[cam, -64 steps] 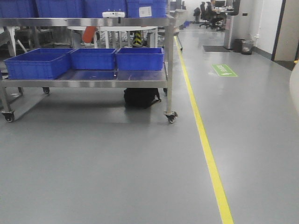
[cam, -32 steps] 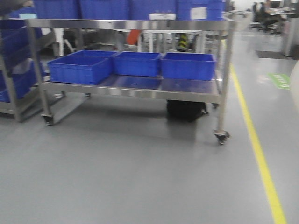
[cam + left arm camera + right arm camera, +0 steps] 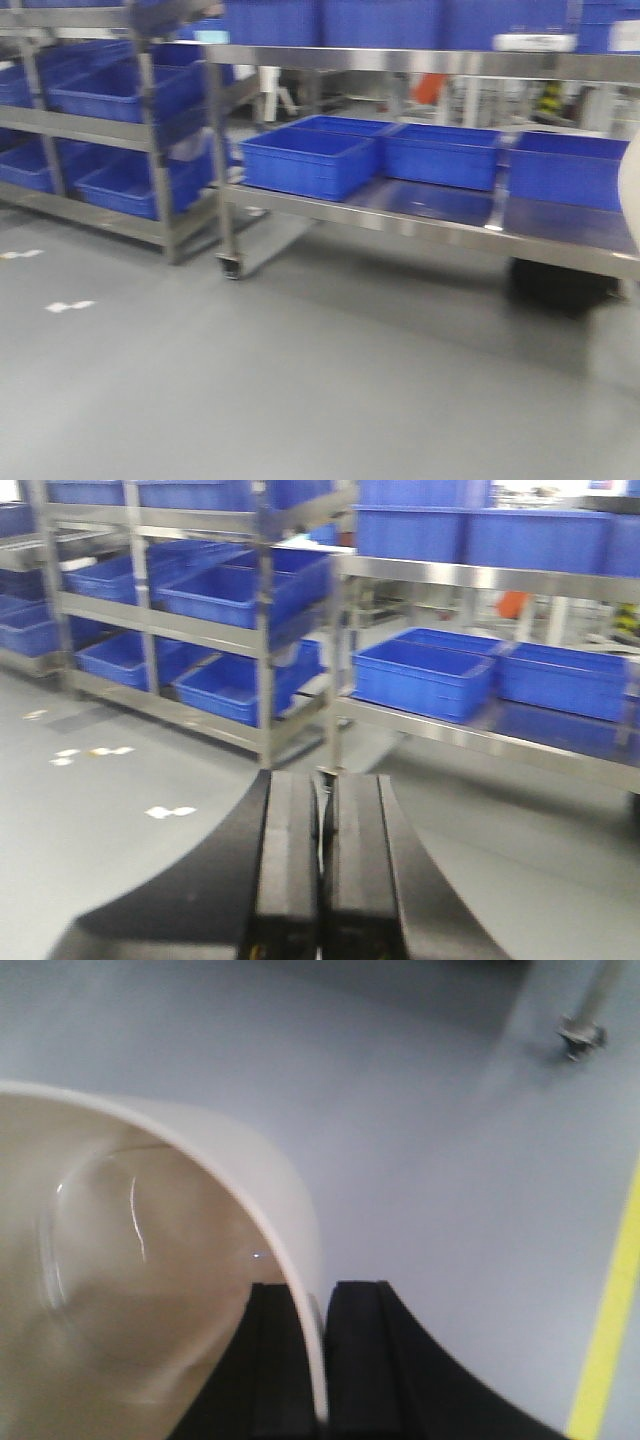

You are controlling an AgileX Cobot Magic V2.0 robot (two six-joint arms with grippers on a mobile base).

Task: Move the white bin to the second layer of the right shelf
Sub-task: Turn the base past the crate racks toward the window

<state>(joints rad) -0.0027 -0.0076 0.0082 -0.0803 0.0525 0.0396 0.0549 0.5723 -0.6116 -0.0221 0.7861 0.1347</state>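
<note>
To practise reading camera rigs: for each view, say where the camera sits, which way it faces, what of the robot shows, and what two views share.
Exterior front-facing: on the robot's front, low, facing across the floor to the steel cart of blue crates; no arm shows.
Left wrist: behind the left pincer, shut, facing the same cart.
Right wrist: behind the right pincer, gripping the white bin, facing down at floor.
Shared: front and left wrist views both show that cart and crates.
</note>
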